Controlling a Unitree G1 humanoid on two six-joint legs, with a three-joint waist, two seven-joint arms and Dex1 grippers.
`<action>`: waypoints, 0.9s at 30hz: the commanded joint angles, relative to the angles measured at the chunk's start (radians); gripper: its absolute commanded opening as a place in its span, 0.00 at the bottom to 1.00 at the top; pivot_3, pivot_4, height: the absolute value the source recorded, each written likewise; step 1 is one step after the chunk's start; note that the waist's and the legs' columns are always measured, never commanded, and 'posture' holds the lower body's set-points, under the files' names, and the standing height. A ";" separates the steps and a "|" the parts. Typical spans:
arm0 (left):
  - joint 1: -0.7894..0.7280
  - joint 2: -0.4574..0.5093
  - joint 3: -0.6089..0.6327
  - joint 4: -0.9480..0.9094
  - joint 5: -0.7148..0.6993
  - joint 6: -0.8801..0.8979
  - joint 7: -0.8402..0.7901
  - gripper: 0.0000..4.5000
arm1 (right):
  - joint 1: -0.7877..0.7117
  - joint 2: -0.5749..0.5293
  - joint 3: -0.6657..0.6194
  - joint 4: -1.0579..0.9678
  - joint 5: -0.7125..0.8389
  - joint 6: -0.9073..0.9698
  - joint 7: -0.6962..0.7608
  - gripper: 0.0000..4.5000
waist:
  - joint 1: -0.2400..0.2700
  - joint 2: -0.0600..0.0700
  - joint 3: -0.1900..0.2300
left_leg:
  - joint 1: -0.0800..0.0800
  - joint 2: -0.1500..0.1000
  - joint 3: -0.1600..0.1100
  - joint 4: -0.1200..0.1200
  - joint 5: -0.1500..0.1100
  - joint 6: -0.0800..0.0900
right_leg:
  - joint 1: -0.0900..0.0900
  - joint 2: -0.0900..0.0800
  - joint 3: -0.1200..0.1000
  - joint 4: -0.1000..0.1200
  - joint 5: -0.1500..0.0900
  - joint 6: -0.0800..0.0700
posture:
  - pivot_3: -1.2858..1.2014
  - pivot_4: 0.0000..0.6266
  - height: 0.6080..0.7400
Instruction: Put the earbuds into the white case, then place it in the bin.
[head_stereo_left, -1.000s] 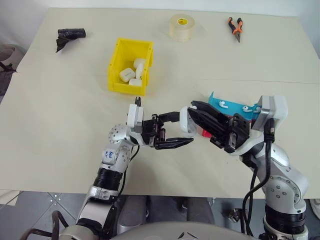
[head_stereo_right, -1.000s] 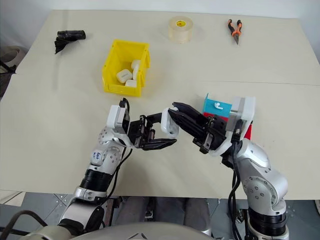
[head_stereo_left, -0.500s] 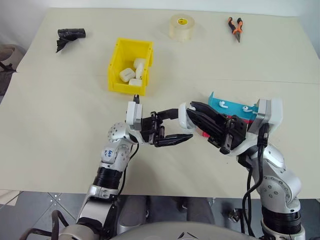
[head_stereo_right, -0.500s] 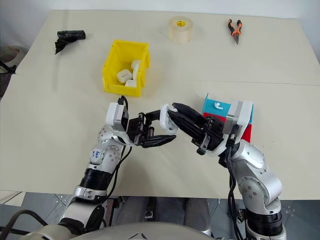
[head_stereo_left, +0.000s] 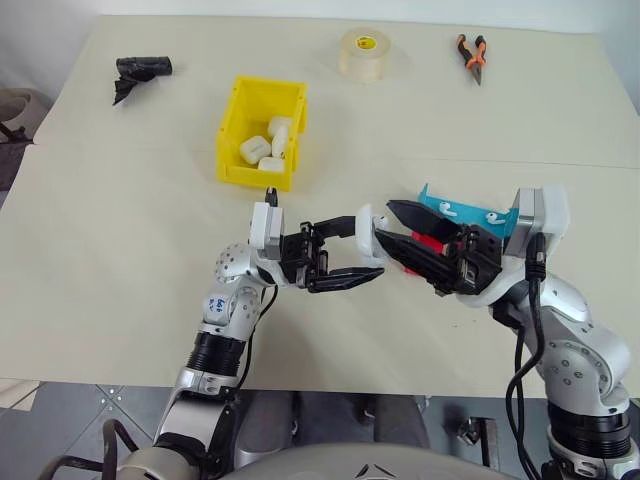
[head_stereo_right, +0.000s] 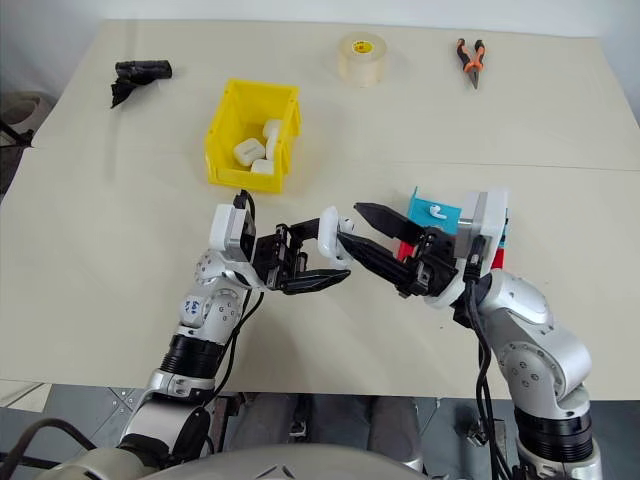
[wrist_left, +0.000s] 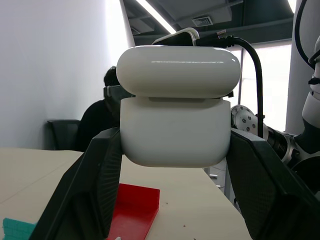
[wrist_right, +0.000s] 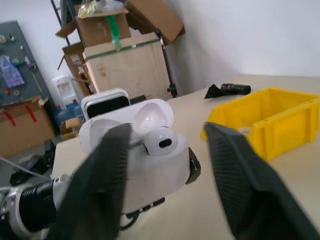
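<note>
My left gripper (head_stereo_left: 352, 250) is clamped tight on the case (wrist_left: 175, 105), holding it up off the table (head_stereo_left: 120, 230) in front of me, its lid hinged open. From my right wrist I see one earbud (wrist_right: 159, 140) seated in its well, dark tip showing; whether the second well is filled I cannot tell from here.

My right gripper (head_stereo_left: 398, 228) sits just beside the case with its fingers (wrist_right: 105, 170) spread wide on either side of it and nothing between them. I judge the loading step is in hand: one bud placed, my right fingers let go of it.

More earbuds (head_stereo_left: 447, 209) lie on the blue tray (head_stereo_left: 470, 215) beside my right arm, so if the case needs another, my right hand has to go back there and pinch one by the stem. These are tiny and glossy, so I expect them to slip unless the pinch is square. If both wells are full, the next move is to press the lid down with my right fingers while the left holds firm.

After that the left arm carries the case to the bin (head_stereo_left: 260, 135), well apart from it up the table, where other cases (head_stereo_left: 262, 148) already lie.
</note>
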 joint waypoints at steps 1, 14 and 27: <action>-0.007 0.003 0.011 -0.022 -0.004 -0.030 -0.007 0.61 | 0.032 -0.076 -0.115 0.034 -0.024 -0.030 0.059 0.85 | 0.001 0.000 0.000 | 0.000 0.000 0.000 0.000 0.000 0.000 | 0.000 0.000 0.000 0.000 0.000 0.000 | 0.52 0.24 1.00; 0.024 0.062 0.039 -0.033 0.015 -0.093 -0.001 0.61 | 0.190 -0.225 -0.377 0.420 -0.319 -0.396 0.326 0.85 | -0.001 0.000 0.000 | 0.001 0.001 0.003 -0.001 0.000 0.000 | 0.000 0.000 0.002 0.000 0.000 0.000 | 0.52 0.24 1.00; 0.053 0.069 0.029 -0.096 0.022 -0.087 0.067 0.61 | 0.032 -0.408 -0.242 0.499 -0.419 -0.152 0.286 0.93 | -0.007 0.001 0.000 | 0.001 0.001 0.004 0.000 0.000 0.000 | 0.000 0.000 0.002 0.000 0.001 0.001 | 0.52 0.24 1.00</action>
